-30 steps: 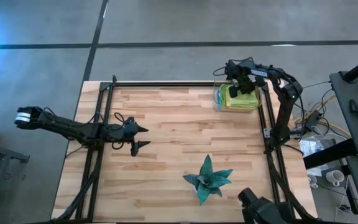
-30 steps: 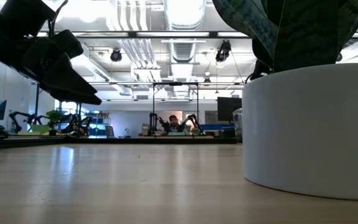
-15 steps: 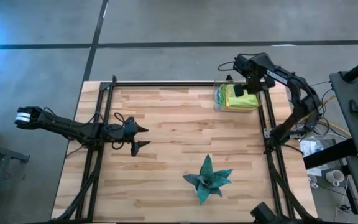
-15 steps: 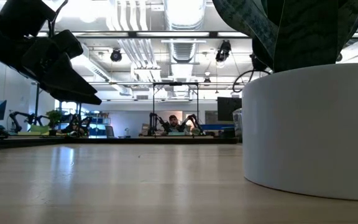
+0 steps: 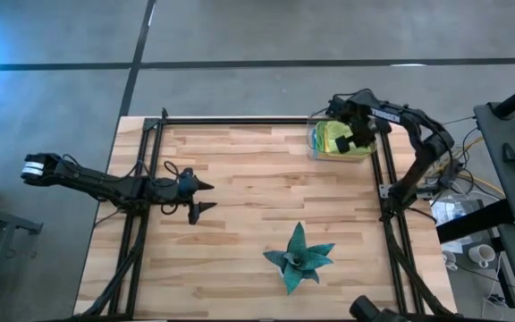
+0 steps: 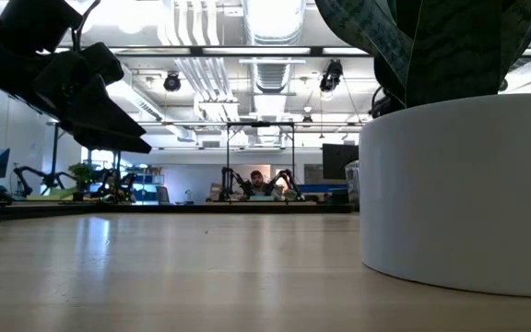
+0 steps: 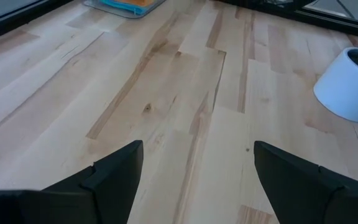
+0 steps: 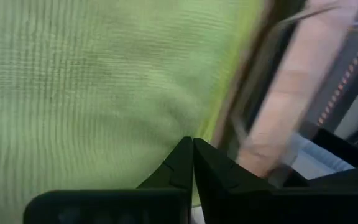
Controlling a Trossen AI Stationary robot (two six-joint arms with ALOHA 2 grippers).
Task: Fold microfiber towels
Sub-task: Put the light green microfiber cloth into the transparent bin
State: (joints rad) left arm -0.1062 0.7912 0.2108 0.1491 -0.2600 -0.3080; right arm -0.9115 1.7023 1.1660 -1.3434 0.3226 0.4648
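The microfiber towels (image 5: 333,139) lie stacked in a clear container (image 5: 314,148) at the table's far right corner. A lime green one (image 8: 92,81) is on top and a yellow edge (image 5: 319,134) shows at the stack's left. In the left wrist view, light blue and orange edges (image 7: 129,5) show in the container. My right gripper (image 5: 358,139) is shut, close over the lime green towel near the container's right wall (image 8: 247,106). My left gripper (image 5: 207,197) waits open and empty above the table's left middle. My right gripper (image 8: 192,149) has its shut fingertips right at the top lime green towel's surface, close to the towel's right edge (image 8: 219,134), coming from above. No cloth shows between the fingers. I cannot tell whether the tips touch the towel.
A dark teal spiky plant (image 5: 299,258) in a white pot (image 6: 459,194) stands near the table's front, right of the middle; it also shows in the left wrist view (image 7: 350,87). Bare wooden table (image 5: 257,170) lies between the arms. Black frame rails (image 5: 240,121) run along the far and side edges.
My right gripper has swung over the container toward the table's right edge. It then came back toward the near edge and down onto the towel stack. The towels show no clear change.
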